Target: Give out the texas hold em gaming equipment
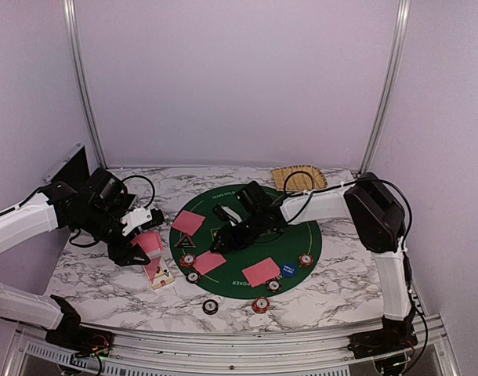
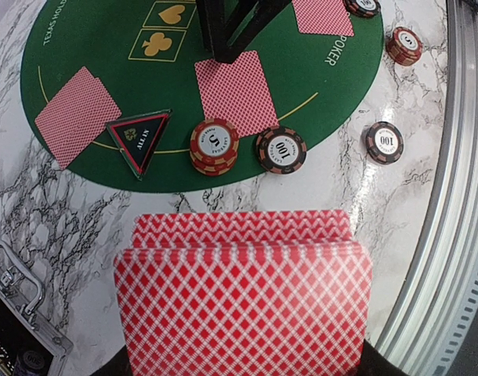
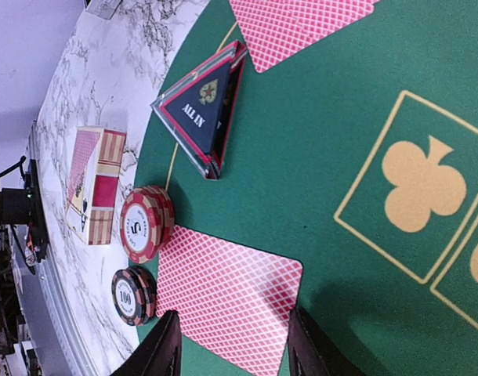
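The left gripper (image 1: 143,249) is clamped on a fanned deck of red-backed playing cards (image 2: 243,305), held over the left side of the white marble table (image 1: 341,290). The right gripper (image 3: 233,313) has its jaws apart, astride a single red-backed card (image 3: 223,274) lying flat near the near-left edge of the round green felt mat (image 3: 317,157). Closing there could skid the card into the red-and-white chip stack (image 3: 145,223) just beside it. The splayed deck might also shed cards.

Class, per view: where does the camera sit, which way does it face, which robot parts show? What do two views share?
Top: above and behind, looking down at the mat; left arm and right arm show.
Left wrist: behind its held deck, facing the mat; fingers barely show.
Right wrist: close above a card, between its fingers.
Shared: both wrist views show the all-in button.
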Tool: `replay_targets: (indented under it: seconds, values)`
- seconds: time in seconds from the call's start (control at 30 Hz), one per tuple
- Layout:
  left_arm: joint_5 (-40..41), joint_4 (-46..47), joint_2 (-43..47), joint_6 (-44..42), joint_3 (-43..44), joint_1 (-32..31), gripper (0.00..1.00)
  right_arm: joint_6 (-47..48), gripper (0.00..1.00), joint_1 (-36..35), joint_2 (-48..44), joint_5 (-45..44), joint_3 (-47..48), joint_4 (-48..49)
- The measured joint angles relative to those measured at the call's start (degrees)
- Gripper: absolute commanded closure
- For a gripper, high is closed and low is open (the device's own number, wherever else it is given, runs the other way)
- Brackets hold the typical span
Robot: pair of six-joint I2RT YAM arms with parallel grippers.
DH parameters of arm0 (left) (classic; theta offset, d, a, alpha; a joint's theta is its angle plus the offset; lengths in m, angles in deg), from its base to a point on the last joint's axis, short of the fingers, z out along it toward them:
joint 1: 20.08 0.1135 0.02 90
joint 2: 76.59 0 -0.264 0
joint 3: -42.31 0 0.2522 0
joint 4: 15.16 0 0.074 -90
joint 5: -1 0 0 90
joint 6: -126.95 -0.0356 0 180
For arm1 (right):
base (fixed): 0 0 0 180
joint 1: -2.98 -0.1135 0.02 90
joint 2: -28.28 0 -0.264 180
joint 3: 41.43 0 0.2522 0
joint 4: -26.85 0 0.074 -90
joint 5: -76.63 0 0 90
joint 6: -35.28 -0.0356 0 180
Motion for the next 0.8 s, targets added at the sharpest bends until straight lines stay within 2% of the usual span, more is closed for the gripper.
replay_targets:
  seconds: [0.1,0.2,0.5,0.67,0.8]
  values:
    - [0.0,0.0,0.0,0.0,0.0,0.0,1.0,-0.35,0.38,-0.15,0.0,0.17,0.0,0.26]
    - [0.0,0.0,0.0,0.0,0.0,0.0,1.0,0.9,0.32,-0.72,0.04,-2.84,1.05,-1.36]
    - [0.0,0.0,0.0,0.0,0.0,0.0,1.0,9.27,0.31,-3.63,4.55,-18.73,13.44,-8.48]
    - [0.0,-0.02,0.0,-0.07,0.0,0.0,1.0,13.27,0.32,-7.19,6.45,-26.67,14.62,-11.43]
    - [0.0,0.0,0.0,-0.09,0.0,0.0,1.0,14.38,0.34,-8.66,6.45,-29.35,14.84,-12.68]
